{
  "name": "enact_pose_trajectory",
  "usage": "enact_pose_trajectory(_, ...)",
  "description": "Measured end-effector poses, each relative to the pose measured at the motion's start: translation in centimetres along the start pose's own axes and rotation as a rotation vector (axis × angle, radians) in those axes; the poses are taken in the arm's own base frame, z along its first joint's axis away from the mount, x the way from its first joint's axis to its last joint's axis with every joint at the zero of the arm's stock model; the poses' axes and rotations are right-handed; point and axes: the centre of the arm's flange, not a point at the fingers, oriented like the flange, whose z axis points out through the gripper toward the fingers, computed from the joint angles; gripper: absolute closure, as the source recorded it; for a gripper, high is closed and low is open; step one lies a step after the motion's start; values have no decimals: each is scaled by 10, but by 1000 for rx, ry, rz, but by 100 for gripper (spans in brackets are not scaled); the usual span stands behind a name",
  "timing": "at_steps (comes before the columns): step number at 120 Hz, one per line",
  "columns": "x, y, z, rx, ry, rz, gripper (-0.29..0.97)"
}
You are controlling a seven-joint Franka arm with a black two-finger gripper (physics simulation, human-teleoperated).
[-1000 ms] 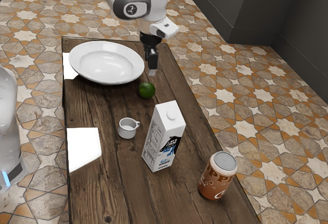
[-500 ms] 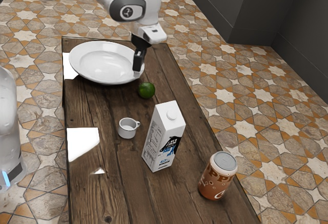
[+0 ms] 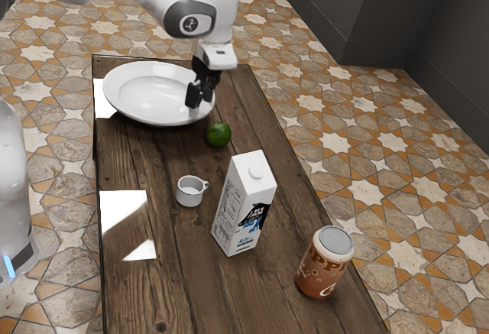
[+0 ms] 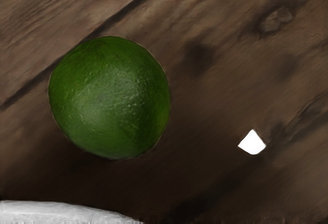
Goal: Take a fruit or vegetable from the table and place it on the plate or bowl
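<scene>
Here, lime [image 3: 219, 134] on dark wooden table [image 3: 183, 288], tiled floor [image 3: 367, 158]

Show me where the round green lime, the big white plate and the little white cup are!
Round green lime [image 3: 219, 134], exterior view, middle of its skin.
Big white plate [image 3: 145, 91], exterior view, bare middle of the dish.
Little white cup [image 3: 188, 192], exterior view, its side wall.

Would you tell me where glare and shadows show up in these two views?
Exterior view: two white glare patches lie along the table edge at the exterior view's left, one by the plate, a larger one level with the cup. Wrist view: the lime casts a dark shadow onto the wood, and one small white glint shows nearby.
</scene>
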Motion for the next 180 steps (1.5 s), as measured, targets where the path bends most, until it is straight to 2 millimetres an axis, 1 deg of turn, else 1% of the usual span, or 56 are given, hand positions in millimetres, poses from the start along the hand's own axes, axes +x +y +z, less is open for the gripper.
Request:
enact_pose_trajectory(17, -10, -8, -3, 8, 2, 23, 0)
enact_pose_trajectory(28, -12, -11, -4, 10, 2, 43, 0)
enact_pose_trajectory(34, -8, -10, -5, 14, 3, 63, 0)
enact_pose_trajectory(42, 7, -16, -6, 22, -1, 95, 0)
enact_pose_trajectory(48, 15, -21, -3, 23, -5, 112, 0)
enact_pose_trajectory(70, 30, -31, 21, 13, -10, 150, 0)
enact_pose_trajectory(89, 35, -33, 23, 24, 10, 169, 0)
enact_pose_trajectory(104, 48, -29, 29, 34, 18, 204, 0)
enact_pose_trajectory(118, 46, -31, 29, 41, 41, 199, 0)
enact_pose_trajectory(122, 46, -31, 31, 39, 44, 199, 0)
enact_pose_trajectory(140, 42, -27, 54, 15, 46, 195, 0)
enact_pose_trajectory(166, 44, -29, 63, 20, 62, 195, 0)
enact_pose_trajectory(180, 44, -29, 73, 11, 65, 192, 0)
